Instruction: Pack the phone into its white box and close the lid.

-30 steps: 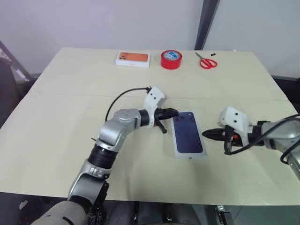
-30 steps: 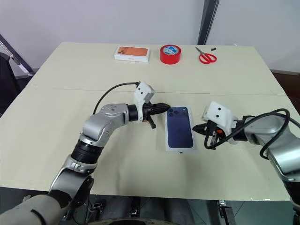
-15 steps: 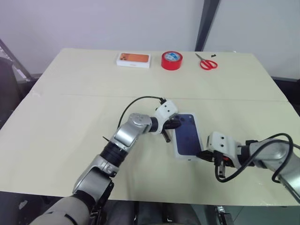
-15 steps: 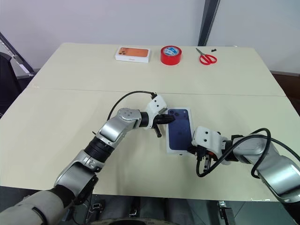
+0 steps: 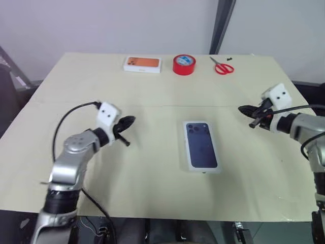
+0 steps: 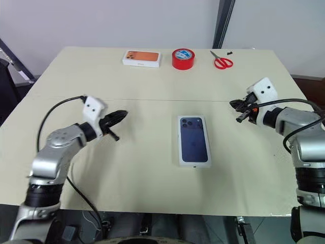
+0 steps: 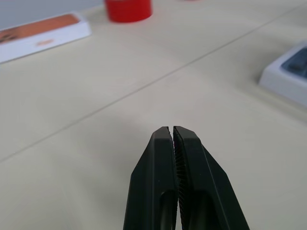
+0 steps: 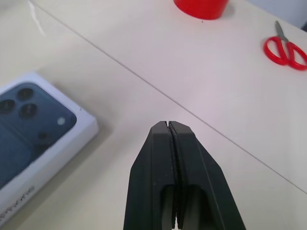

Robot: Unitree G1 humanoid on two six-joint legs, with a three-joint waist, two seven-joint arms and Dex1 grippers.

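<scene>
We see the white box (image 5: 202, 147) closed under the lid (image 6: 194, 139) mid-bench, the left gripper (image 5: 128, 121) and right gripper (image 5: 244, 109) both pinched empty, well apart from it.

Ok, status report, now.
Left gripper shut, empty, clear of box. Right gripper shut, empty. Lid sits on the white box, mid-table. Nothing in the way.
</scene>
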